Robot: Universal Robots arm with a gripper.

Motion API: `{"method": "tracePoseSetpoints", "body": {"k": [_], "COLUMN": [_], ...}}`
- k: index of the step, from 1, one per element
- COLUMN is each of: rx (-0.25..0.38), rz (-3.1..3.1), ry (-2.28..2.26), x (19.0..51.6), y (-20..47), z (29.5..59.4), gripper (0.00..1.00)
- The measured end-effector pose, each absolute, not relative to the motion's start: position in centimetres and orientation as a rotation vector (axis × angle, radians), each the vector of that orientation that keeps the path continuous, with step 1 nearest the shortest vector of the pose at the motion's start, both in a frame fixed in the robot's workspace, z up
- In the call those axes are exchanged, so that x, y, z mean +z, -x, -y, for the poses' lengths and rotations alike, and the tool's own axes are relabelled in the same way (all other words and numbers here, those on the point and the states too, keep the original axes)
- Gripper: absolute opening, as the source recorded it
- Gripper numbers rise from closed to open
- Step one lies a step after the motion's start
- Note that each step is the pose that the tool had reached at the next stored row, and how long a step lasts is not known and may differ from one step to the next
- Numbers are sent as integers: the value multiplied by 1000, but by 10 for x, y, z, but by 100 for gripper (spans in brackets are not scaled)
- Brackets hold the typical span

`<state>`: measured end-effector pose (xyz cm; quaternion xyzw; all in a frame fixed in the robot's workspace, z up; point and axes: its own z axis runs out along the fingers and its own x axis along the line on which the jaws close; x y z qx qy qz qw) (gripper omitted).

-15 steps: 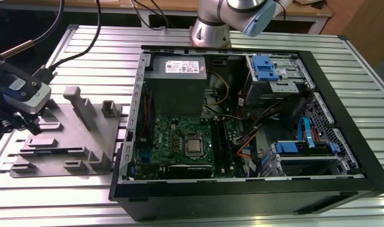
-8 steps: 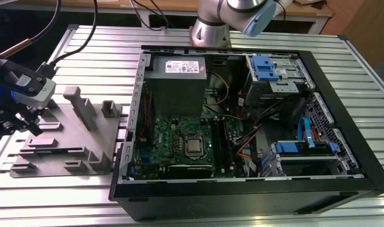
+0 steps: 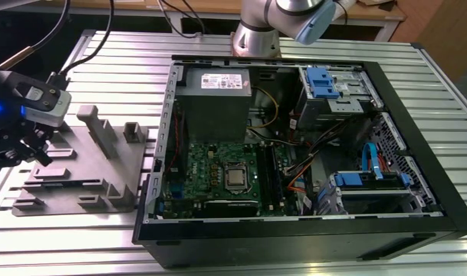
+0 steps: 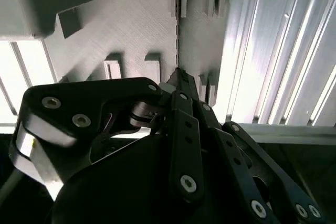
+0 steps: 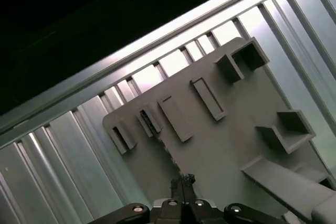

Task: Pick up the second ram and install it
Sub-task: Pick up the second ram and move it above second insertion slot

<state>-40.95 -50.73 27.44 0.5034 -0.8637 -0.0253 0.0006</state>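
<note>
In the second wrist view the second ram (image 4: 177,35) is seen edge-on as a thin dark strip, running from a slotted block of the grey fixture plate (image 4: 136,30) to my fingertips. My gripper (image 4: 181,77) has its dark fingers drawn together with nothing between them. The first wrist view gives the same thin edge of the ram (image 5: 169,153) leading towards the gripper (image 5: 184,178) over the fixture plate (image 5: 220,145). In the exterior view the gripper (image 3: 30,154) hangs low over the left edge of the fixture plate (image 3: 88,167).
An open black computer case (image 3: 294,230) lies at the exterior view's right of the fixture, holding a green motherboard (image 3: 217,167) with long black slots (image 3: 270,178). Grey upright blocks (image 3: 103,129) rise from the fixture. The arm's base (image 3: 256,34) stands behind the case on the ribbed metal table (image 3: 118,46).
</note>
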Motion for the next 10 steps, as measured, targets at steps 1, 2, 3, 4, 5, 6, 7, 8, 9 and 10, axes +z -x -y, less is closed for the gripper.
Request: {"method": "tracePoseSetpoints", "body": {"k": [1,2,3,4,5,6,7,8,9,10], "rx": [-80,-79,-79,-79,-79,-79,-79,-79,-79,-79], "rz": [2698,2683,2668,2651,2636,2620,2604,2588,2571,2555], "ry": [-1605,-1629,-1653,-1678,-1701,-1725,-1748,-1771,-1794,-1817], "x": [274,274,273,273,273,272,272,271,271,271], "y": [409,409,409,409,409,409,409,409,409,409], "z": [507,507,507,507,507,507,507,507,507,507], "gripper": [7,7,7,7,7,7,7,7,7,7]}}
